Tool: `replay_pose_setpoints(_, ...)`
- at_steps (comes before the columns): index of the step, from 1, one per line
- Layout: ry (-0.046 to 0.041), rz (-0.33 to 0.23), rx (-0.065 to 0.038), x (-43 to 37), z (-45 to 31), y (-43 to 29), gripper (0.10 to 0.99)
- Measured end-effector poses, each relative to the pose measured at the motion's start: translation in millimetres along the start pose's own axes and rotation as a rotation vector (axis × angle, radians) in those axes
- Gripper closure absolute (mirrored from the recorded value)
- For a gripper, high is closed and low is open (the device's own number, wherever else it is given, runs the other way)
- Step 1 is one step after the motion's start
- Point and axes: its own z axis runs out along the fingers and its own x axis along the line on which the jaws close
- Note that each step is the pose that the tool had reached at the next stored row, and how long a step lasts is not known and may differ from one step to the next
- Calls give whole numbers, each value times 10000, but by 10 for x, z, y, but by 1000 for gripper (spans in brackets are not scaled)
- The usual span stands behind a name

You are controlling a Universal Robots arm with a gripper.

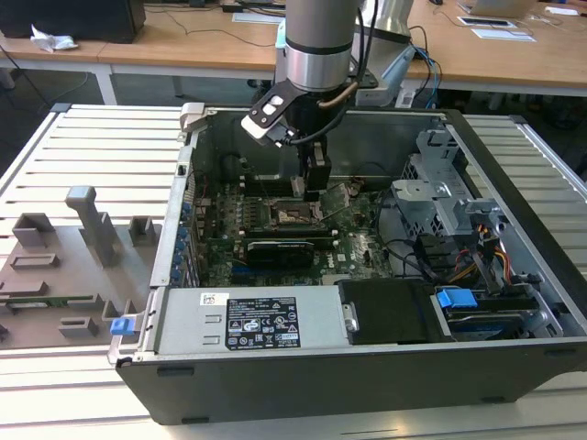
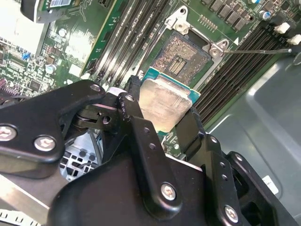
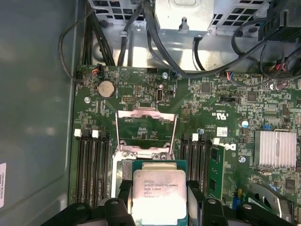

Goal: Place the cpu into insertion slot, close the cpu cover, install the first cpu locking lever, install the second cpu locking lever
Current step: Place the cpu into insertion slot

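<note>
In both wrist views the cpu (image 2: 164, 106) (image 3: 157, 193), a small square chip with a silvery top on a green edge, sits between my gripper's (image 2: 162, 101) (image 3: 159, 189) black fingers, which are shut on two opposite sides of it. It hangs just above the insertion slot (image 2: 183, 54) (image 1: 295, 215), whose brownish pin field lies bare. The cpu cover (image 3: 146, 127), a thin grey frame with a square window, stands flipped open on the socket's right side as the exterior view sees it. A thin locking lever (image 2: 256, 51) sticks out beside the socket. The exterior view has my gripper (image 1: 312, 188) low inside the open computer case.
Long black memory slots (image 3: 91, 165) flank the socket on both sides. A long black card (image 1: 284, 249) and the power-supply box (image 1: 248, 321) lie nearer the case front. A drive cage (image 1: 440, 197) with cables stands at the exterior view's right. A finned heat sink (image 3: 275, 148) sits on the board.
</note>
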Motion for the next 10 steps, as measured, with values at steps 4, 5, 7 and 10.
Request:
replay_pose_setpoints(4,0,0,0,2,57,-16,541)
replay_pose_setpoints(5,0,-1,0,3,70,-21,541)
replay_pose_setpoints(7,-1,-1,1,9,83,-36,541)
replay_pose_setpoints(10,0,-1,0,30,95,-59,541)
